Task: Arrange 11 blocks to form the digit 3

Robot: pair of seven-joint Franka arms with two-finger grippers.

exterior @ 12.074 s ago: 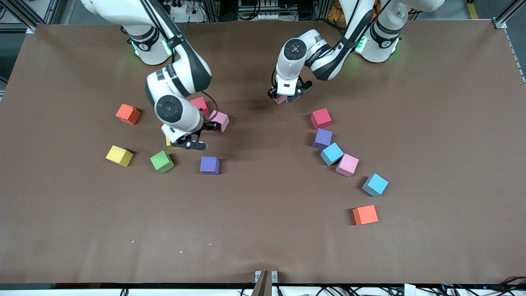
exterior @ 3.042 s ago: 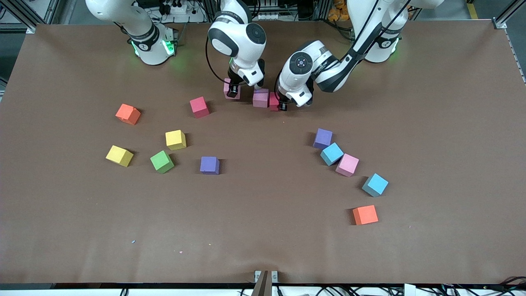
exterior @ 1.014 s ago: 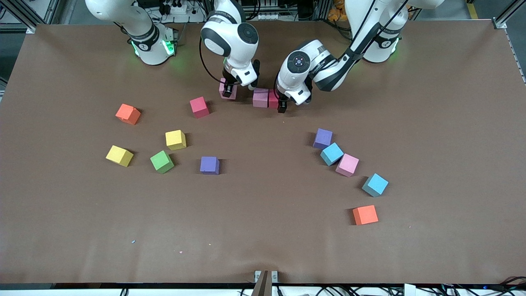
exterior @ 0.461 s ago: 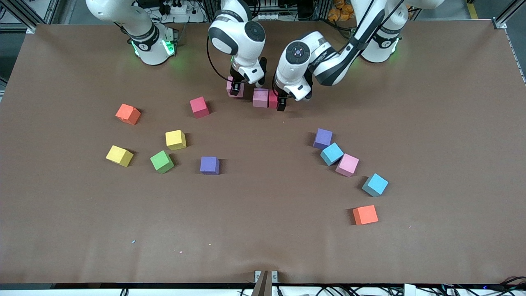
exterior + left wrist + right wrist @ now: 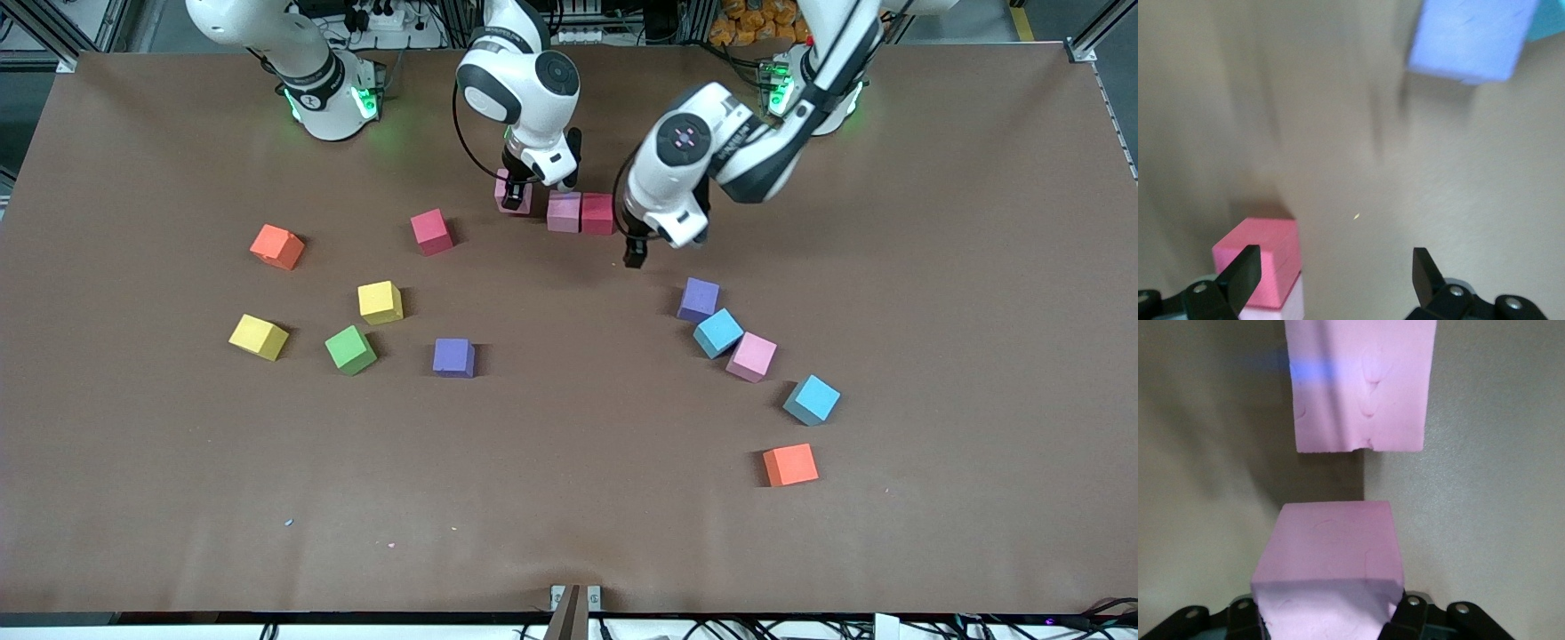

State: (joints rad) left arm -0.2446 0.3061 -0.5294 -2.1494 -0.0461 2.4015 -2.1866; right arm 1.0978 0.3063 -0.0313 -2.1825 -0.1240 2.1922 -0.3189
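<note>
Brown table (image 5: pixel 569 498), both arm bases along its robot edge. Left gripper (image 5: pixel 637 252) hangs over bare table between the crimson block (image 5: pixel 597 213) and the purple block (image 5: pixel 699 300), jaws spread wide and holding nothing; left wrist view shows the crimson block (image 5: pixel 1261 257) by one fingertip and the purple block (image 5: pixel 1468 37) farther off. Right gripper (image 5: pixel 514 193) pinches a pink block (image 5: pixel 517 190), (image 5: pixel 1328 563) low over the table, a gap apart from a second pink block (image 5: pixel 564 212), (image 5: pixel 1361 383) that touches the crimson block, the two forming a short row. Loose blocks toward the right arm's end: crimson (image 5: pixel 431 231), yellow (image 5: pixel 380 302), green (image 5: pixel 349 349), purple (image 5: pixel 453 357). Toward the left arm's end: light blue (image 5: pixel 717 332) touching the purple block and pink (image 5: pixel 751 356), another light blue (image 5: pixel 811 399) apart from them.
</note>
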